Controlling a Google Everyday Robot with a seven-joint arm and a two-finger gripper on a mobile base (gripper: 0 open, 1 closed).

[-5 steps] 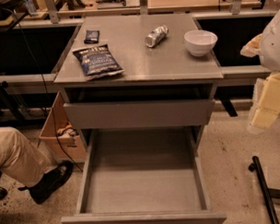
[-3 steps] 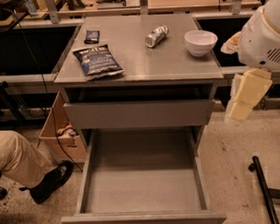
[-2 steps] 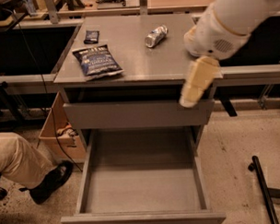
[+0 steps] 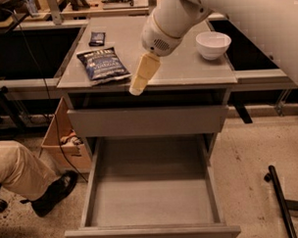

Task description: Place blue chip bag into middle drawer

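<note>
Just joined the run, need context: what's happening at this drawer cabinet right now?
The robot's arm reaches in from the upper right. Its gripper hangs over the cabinet top, close beside the right edge of the blue chip bag. The bag lies flat on the top, not yet picked up. Below, the middle drawer is pulled open with nothing in it. A white bowl sits at the top's right.

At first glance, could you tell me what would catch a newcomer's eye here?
The white arm reaches over the desktop, its pale gripper hanging right of the blue chip bag near the front edge. Below, the middle drawer stands pulled open, and a white bowl sits at the desktop's right.
</note>
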